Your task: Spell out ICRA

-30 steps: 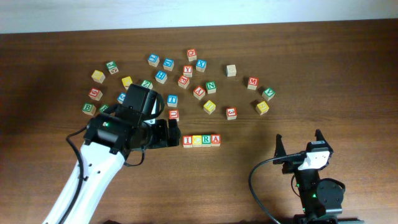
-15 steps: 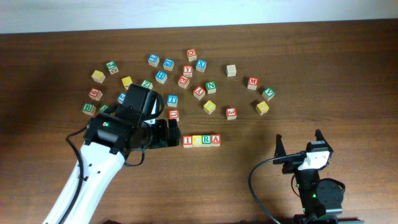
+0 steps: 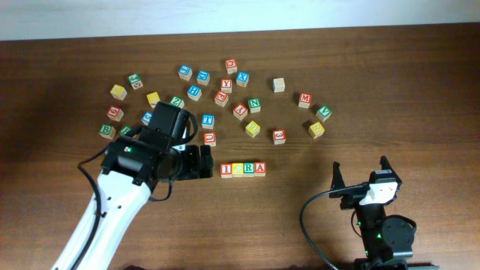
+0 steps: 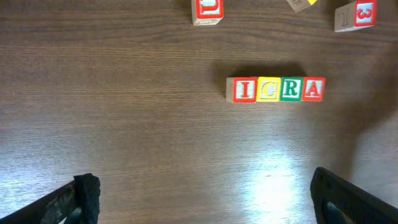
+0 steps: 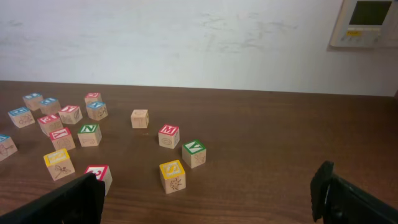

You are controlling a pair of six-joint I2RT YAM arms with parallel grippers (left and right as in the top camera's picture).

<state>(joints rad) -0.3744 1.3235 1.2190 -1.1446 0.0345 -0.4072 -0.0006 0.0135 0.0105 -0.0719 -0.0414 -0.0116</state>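
Four wooden cubes stand touching in a straight row that reads ICRA: red I [image 3: 226, 169], yellow C [image 3: 238, 169], green R [image 3: 249, 169], red A [image 3: 260, 169]. The left wrist view shows the same row upright, I [image 4: 244, 89], C [image 4: 268, 89], R [image 4: 290, 89], A [image 4: 313, 89]. My left gripper [image 3: 207, 162] [image 4: 205, 193] is open just left of the I, apart from it, with bare table between its fingers. Far to the right, near the front edge, my right gripper [image 3: 361, 171] [image 5: 205, 193] is open and empty.
Several loose letter cubes lie scattered in an arc behind the row. A red cube [image 3: 209, 138] [image 4: 208, 10] sits close behind my left gripper. The red cube marked 3 [image 3: 279, 136] [image 4: 357, 15] [image 5: 98, 174] and a yellow cube [image 5: 172, 175] lie nearer the right arm.
My left gripper has drawn back slightly to the left, away from the I. The row and the right arm have not moved.
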